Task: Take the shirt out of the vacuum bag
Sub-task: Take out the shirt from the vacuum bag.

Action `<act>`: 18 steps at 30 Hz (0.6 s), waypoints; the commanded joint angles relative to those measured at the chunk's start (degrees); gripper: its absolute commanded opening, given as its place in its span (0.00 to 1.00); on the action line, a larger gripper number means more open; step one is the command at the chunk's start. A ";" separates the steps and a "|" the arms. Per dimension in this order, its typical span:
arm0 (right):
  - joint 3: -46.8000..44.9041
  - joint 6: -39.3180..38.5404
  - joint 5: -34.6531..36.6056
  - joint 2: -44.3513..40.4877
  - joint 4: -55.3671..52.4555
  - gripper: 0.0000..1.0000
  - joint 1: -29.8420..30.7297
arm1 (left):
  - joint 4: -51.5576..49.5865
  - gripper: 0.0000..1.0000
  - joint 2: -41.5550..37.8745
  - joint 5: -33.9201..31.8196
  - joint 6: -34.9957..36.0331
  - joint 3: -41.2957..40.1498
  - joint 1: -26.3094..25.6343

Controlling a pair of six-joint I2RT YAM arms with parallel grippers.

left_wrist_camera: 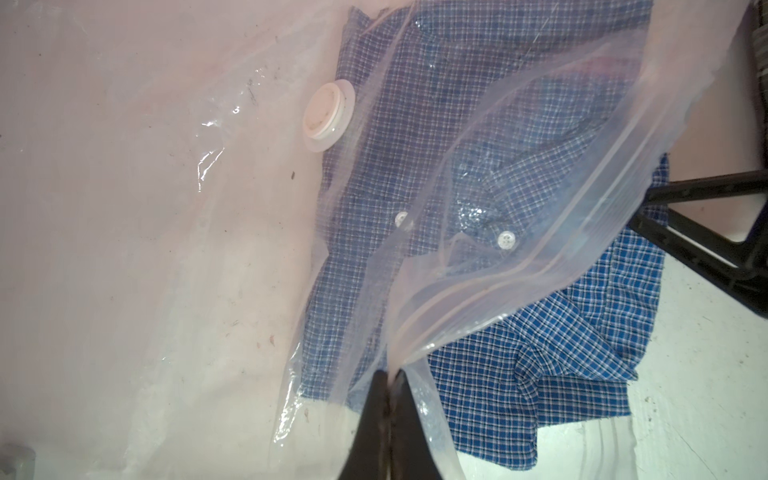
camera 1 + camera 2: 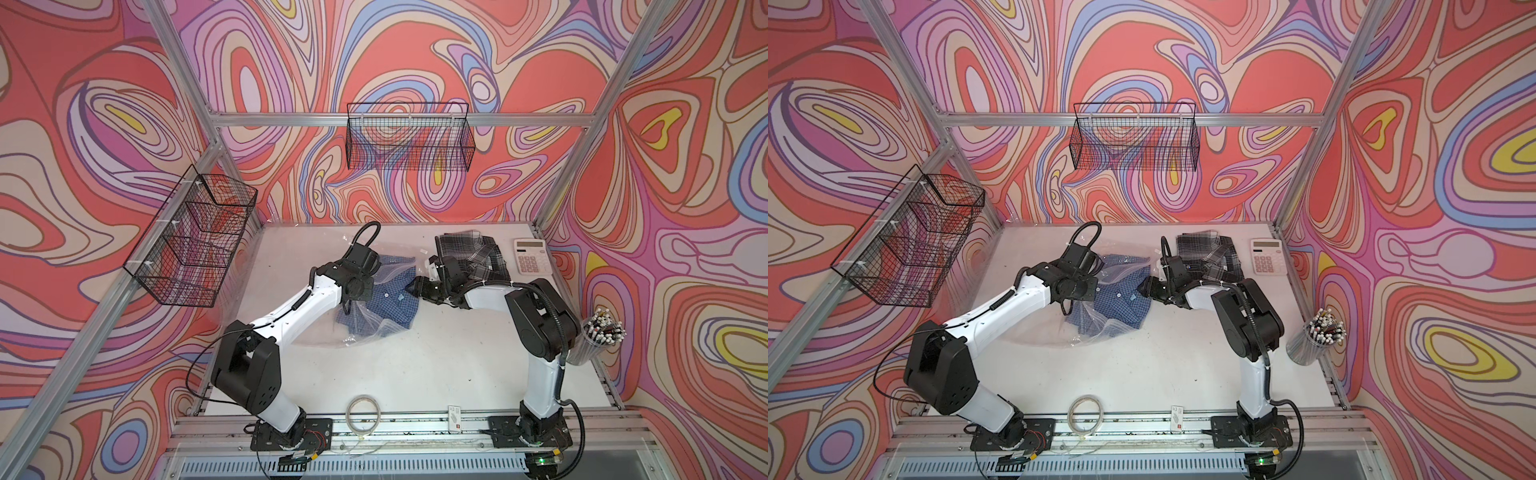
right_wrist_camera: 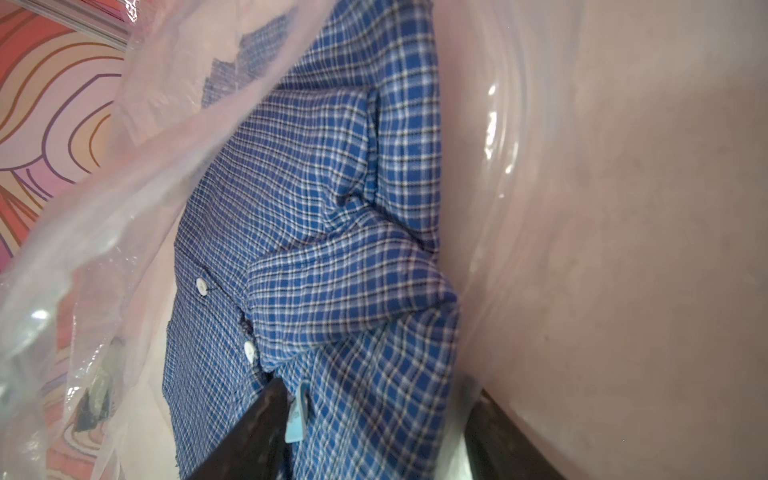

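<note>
Blue-and-white checked cotton shirt [image 2: 386, 297] lies mid-table, half inside the clear crinkly plastic vacuum bag [image 1: 540, 187]; one end pokes out of the mouth.
Left gripper [image 1: 390, 386] is clamped on the bag's zip edge. Right gripper [image 3: 378, 390] has its jaws wide, straddling a shirt fold, not closed. Shirt looks light and limp and will bunch: grab the thick fold, not the film. Bag is slippery and may drag along. Dark plaid cloth [image 2: 469, 253] and white calculator [image 2: 532, 255] sit close behind the right arm.
</note>
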 commanded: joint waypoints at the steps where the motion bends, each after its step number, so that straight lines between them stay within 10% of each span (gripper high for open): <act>1: 0.81 1.77 -0.95 2.61 2.18 0.66 0.52 | -2.34 0.00 -0.77 -0.05 -0.41 1.74 -0.15; 18: 2.41 -3.68 9.19 -7.67 -13.08 0.61 0.94 | -1.78 0.00 0.77 0.90 0.08 3.22 -0.36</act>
